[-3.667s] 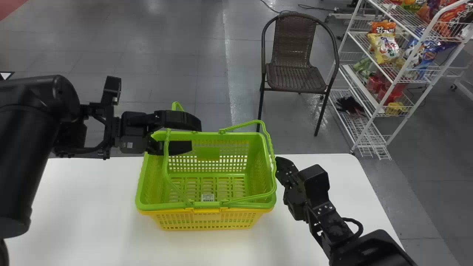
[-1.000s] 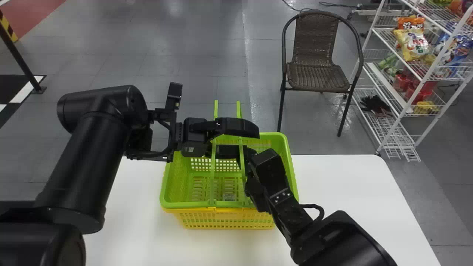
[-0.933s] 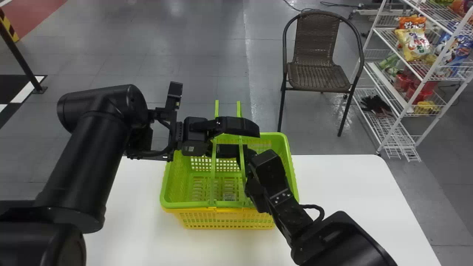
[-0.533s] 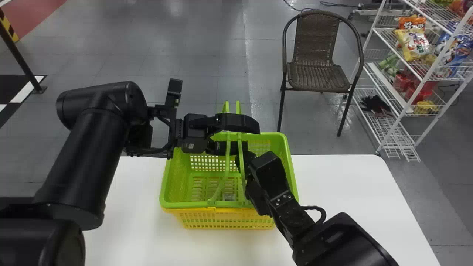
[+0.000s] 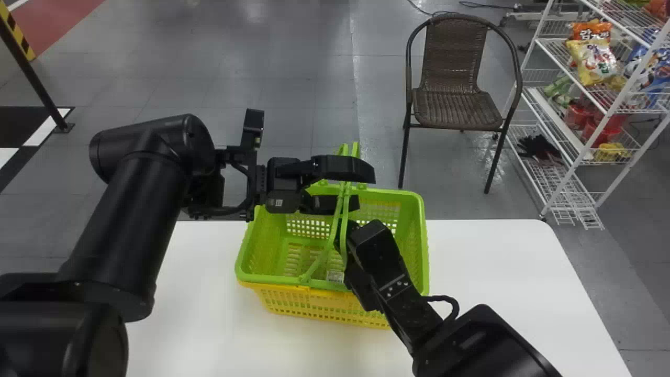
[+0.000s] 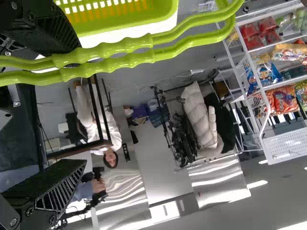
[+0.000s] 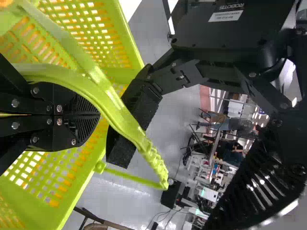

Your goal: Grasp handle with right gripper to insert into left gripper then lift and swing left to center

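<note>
Green basket [image 5: 269, 278] nested in yellow basket [image 5: 335, 308] on white table [image 5: 497, 288]; both handles [image 6: 108, 63] up, together between left gripper [image 5: 366, 187]'s spread fingers. Right gripper [image 7: 91, 115] clenched, handle across its tips. Insertion looks nearly done; left grip, lift, swing remain. Right-tip contact hard to make out.
</note>
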